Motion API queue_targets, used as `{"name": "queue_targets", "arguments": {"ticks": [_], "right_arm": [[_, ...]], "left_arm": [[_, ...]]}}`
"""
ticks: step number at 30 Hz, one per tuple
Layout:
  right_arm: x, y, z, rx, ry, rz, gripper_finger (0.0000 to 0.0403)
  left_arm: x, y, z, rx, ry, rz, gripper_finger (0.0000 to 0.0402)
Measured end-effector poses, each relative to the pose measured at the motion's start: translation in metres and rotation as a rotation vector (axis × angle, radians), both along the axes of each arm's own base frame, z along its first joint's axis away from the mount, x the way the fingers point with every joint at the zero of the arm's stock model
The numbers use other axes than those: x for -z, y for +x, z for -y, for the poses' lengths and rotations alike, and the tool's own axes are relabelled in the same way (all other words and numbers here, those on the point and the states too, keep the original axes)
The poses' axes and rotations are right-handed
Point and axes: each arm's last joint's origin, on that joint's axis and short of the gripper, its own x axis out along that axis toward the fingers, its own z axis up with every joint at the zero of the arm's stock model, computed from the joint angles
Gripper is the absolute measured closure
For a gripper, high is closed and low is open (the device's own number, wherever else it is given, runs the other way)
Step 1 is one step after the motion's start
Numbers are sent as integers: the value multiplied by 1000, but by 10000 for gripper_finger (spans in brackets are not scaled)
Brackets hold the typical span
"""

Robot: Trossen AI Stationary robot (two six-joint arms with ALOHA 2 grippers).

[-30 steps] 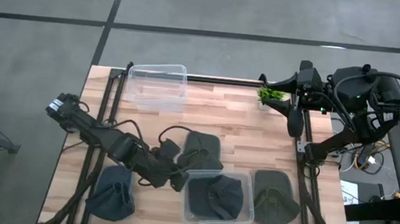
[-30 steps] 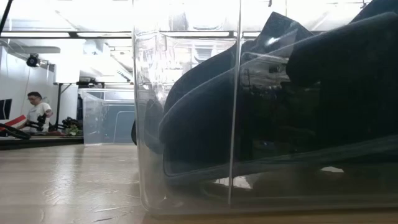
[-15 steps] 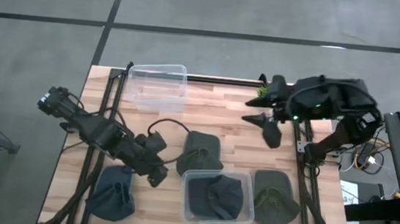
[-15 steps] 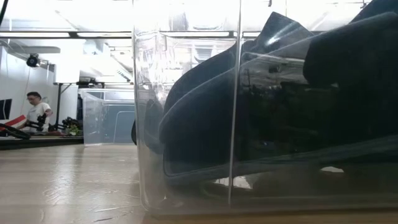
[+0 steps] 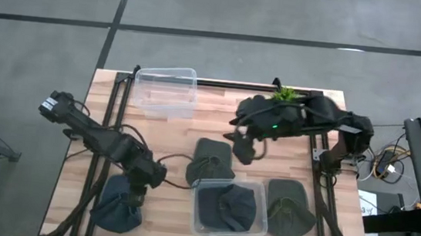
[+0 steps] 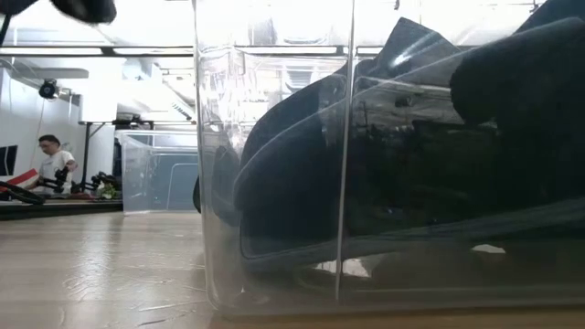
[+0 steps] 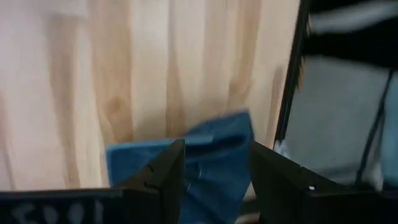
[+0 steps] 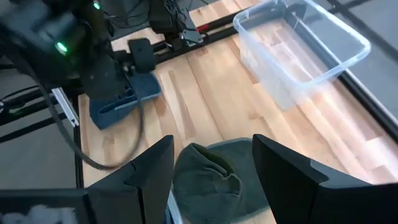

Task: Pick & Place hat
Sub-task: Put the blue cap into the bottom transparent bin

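A blue hat point(image 5: 117, 206) lies at the table's near left corner; my left gripper point(image 5: 138, 198) hangs open over its right edge, and in the left wrist view the blue hat point(image 7: 214, 146) shows between the open fingers point(image 7: 214, 183). A green hat point(image 5: 212, 162) lies mid-table; my right gripper point(image 5: 240, 146) hovers open just to its far right, and the green hat point(image 8: 208, 177) sits between its fingers point(image 8: 214, 180). A dark hat point(image 5: 227, 206) lies in the near clear bin point(image 5: 194, 226). Another green hat point(image 5: 288, 208) lies to the right of that bin.
An empty clear bin point(image 5: 167, 90) stands at the far edge, left of centre, and a small green plant point(image 5: 284, 96) at the far right. Black frame rails run along both table sides. The low view is filled by the near bin point(image 6: 347, 183); a person point(image 6: 55, 164) sits far behind.
My left gripper has drawn back from beside the near bin toward the table's left and near edge and has turned down over the blue hat. My right arm has swung from the far right corner toward the table's middle and now points at the green hat.
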Motion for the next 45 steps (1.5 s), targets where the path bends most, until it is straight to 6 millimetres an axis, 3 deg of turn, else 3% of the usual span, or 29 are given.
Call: {"name": "queue_targets", "arguments": {"ticks": [9, 16, 25, 45], "right_arm": [[21, 35, -16, -6, 51, 4, 193], [24, 42, -25, 11, 95, 31, 193], [25, 43, -26, 65, 163, 41, 193], [18, 47, -27, 67, 190, 119, 193]], "left_arm": [[59, -12, -11, 355, 86, -71, 236], [88, -17, -18, 605, 202, -22, 236], [106, -11, -15, 688, 141, 106, 236], [132, -21, -17, 755, 55, 93, 236]]}}
